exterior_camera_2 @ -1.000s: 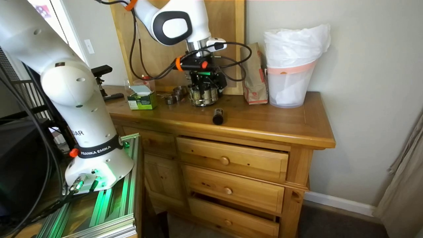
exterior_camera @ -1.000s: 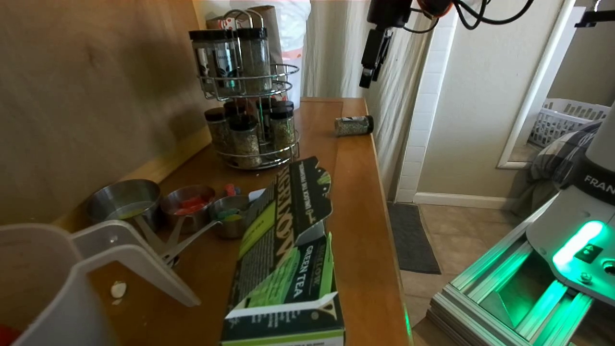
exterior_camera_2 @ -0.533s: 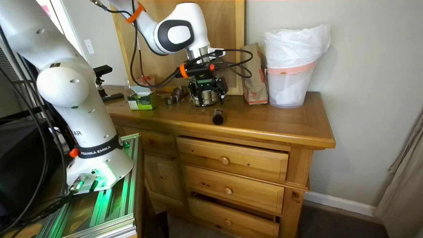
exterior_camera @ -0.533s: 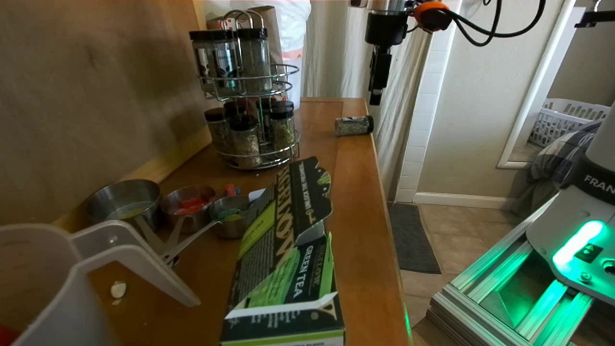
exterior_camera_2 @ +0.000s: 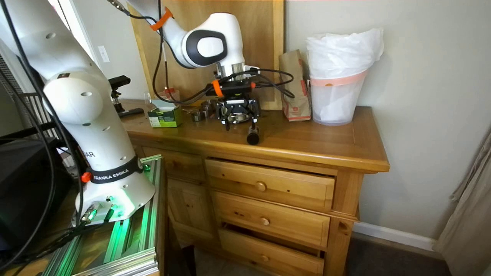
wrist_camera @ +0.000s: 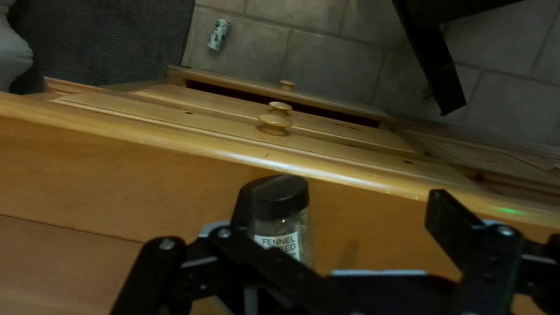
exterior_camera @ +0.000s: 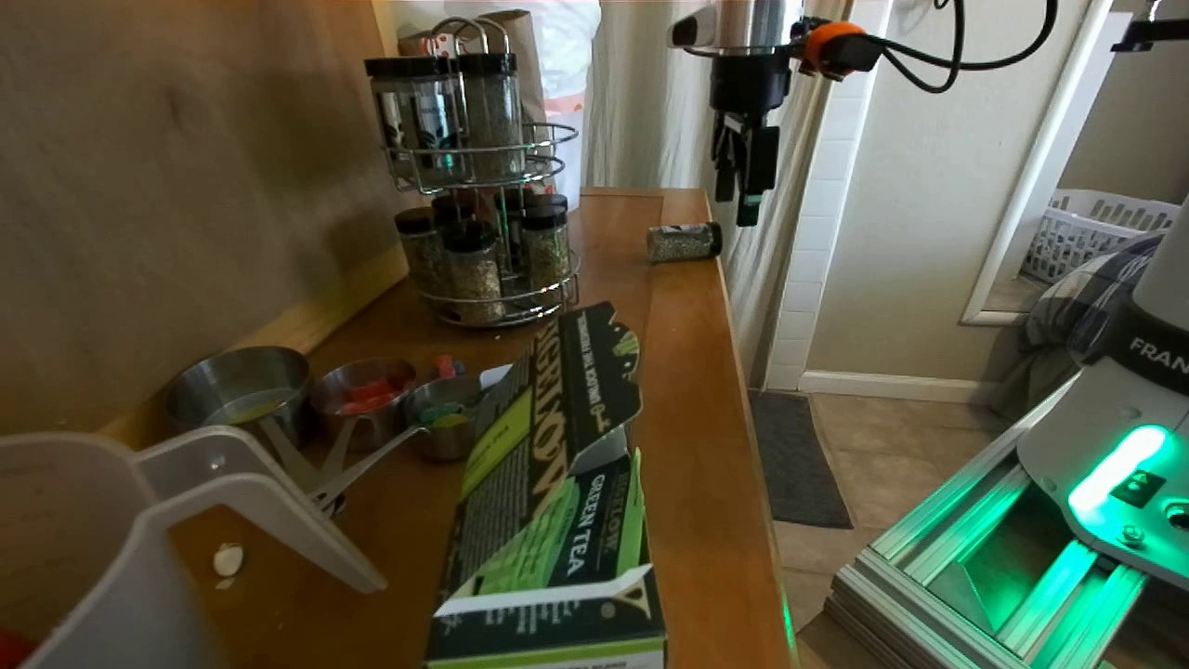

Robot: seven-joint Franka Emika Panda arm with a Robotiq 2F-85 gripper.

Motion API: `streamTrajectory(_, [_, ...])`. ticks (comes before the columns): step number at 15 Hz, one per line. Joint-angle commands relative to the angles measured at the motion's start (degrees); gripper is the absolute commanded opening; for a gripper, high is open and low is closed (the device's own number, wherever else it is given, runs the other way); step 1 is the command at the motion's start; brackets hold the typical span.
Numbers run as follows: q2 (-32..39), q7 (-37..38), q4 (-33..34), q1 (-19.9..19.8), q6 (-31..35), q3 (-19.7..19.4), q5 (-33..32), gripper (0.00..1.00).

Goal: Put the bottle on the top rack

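The bottle is a small glass jar with a black lid and a fennel seed label. It lies on its side on the wooden dresser top, lid toward the front edge, in both exterior views. My gripper is open and empty above the bottle, and it also shows in an exterior view. In the wrist view the bottle is beside the left finger of the open gripper. The top rack is the chrome upper tier; jars stand at its left, and bare wire rings show at its right.
Several jars stand in the lower tier. A green tea box, metal measuring cups and a clear measuring jug stand on the dresser. A paper bag and a lined bin stand behind. The dresser's front edge is close to the bottle's lid.
My gripper has come down toward the bottle and turned, so its two fingers now show spread apart in an exterior view. The bottle and the rack have not moved.
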Motion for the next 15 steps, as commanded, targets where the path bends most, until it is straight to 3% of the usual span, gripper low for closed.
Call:
streamTrajectory(1, [0.58, -1.02, 0.19, -1.14, -0.25, 1.35, 1.33, 1.0])
streamTrajectory(8, [5.33, -2.41, 0.54, -2.13, 8.68, 1.04, 2.12, 1.0])
streamTrajectory(11, [4.13, -13.47, -0.07, -0.68, 8.21, -1.64, 11.34, 1.0])
streamTrajectory(13, [2.91, -22.12, -0.06, 1.81, 7.12, -5.88, 17.72, 1.0])
streamTrajectory(15, [2.16, -28.71, -0.23, -0.84, 6.4, -6.11, 22.61, 1.0])
